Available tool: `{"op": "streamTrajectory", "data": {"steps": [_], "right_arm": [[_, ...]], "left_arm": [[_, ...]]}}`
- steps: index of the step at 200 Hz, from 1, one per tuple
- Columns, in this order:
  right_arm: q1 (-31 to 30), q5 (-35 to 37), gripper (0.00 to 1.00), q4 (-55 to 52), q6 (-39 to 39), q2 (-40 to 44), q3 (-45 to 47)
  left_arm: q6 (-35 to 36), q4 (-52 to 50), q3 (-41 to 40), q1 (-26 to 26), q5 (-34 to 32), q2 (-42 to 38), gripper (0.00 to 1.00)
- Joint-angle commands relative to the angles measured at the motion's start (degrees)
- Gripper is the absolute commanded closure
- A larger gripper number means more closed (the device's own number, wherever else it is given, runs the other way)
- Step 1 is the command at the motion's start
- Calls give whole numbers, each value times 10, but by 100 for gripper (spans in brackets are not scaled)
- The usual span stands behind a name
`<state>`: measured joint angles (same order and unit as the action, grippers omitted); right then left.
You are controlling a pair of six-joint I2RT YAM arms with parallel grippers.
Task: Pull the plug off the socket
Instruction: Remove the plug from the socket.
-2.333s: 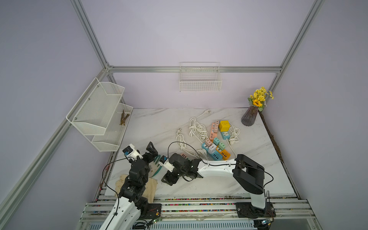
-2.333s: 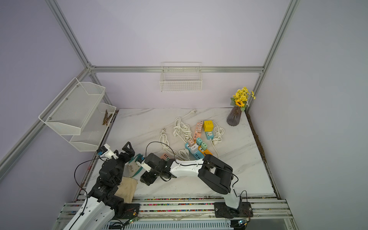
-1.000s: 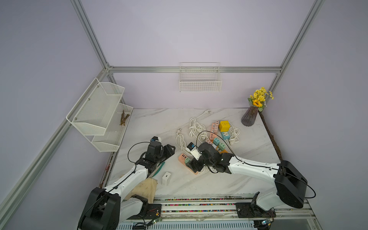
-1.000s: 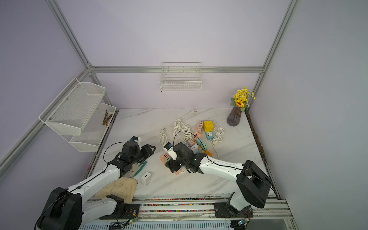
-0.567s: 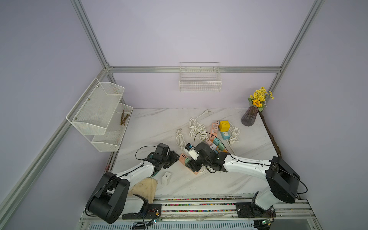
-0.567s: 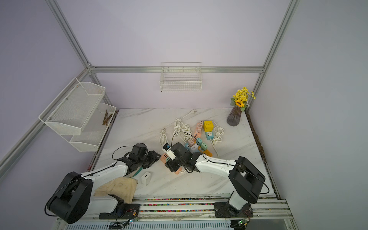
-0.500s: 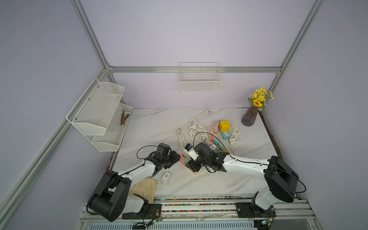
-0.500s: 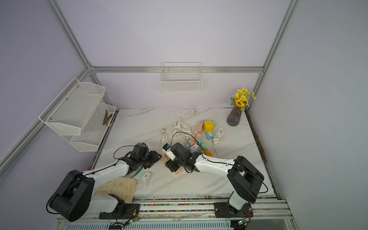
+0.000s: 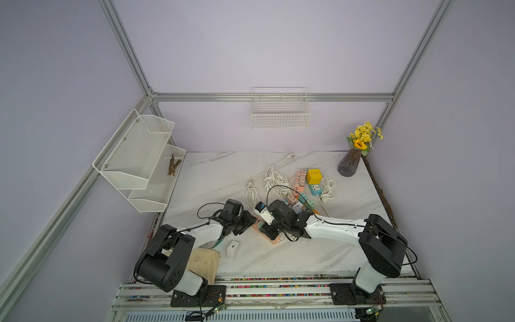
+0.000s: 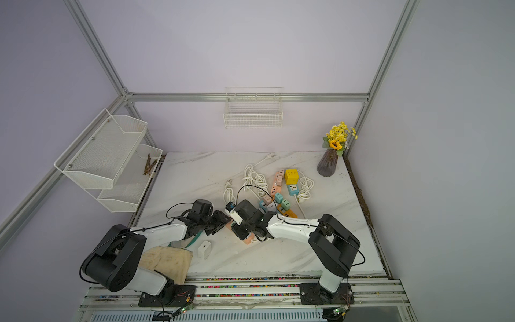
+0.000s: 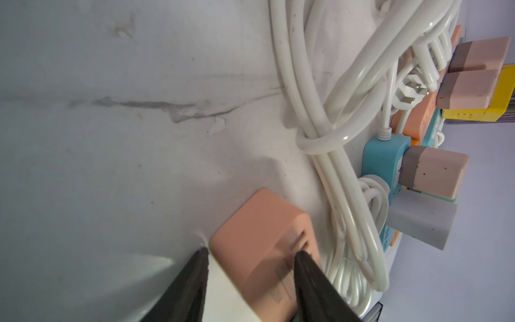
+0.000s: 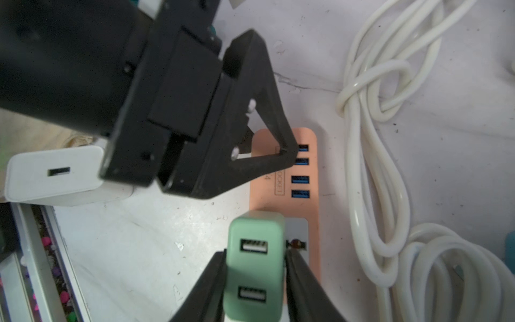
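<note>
One green plug (image 12: 255, 267) is gripped by the right pincer (image 12: 255, 252), the left pincer still closing on one peach socket strip (image 11: 259, 220). Marble worktop (image 9: 223, 172), lilac walls (image 9: 278, 41) noted.

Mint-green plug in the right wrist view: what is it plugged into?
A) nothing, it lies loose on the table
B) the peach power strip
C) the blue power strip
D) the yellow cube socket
B: the mint-green plug stands on the peach power strip, just past its row of blue USB ports.
</note>
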<state>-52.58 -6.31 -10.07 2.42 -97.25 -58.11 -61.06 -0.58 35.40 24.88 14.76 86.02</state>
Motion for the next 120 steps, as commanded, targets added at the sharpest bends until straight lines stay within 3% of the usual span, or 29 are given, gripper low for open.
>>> {"op": "streamTrajectory", "data": {"steps": [1, 52, 71, 102, 120], "right_arm": [[-12, 10, 70, -3, -4, -7, -19], [-25, 61, 96, -14, 28, -13, -33], [-20, 68, 97, -22, 57, -13, -35], [-18, 1, 97, -6, 43, -13, -33], [-75, 75, 97, -22, 4, -26, -59]], "left_arm": [[-6, 2, 8, 3, 1, 15, 49], [-4, -4, 9, 2, -15, 21, 54], [0, -9, 11, 2, -25, 26, 55], [5, -18, 21, 1, -28, 51, 56], [7, -19, 26, 0, -26, 65, 56]]}}
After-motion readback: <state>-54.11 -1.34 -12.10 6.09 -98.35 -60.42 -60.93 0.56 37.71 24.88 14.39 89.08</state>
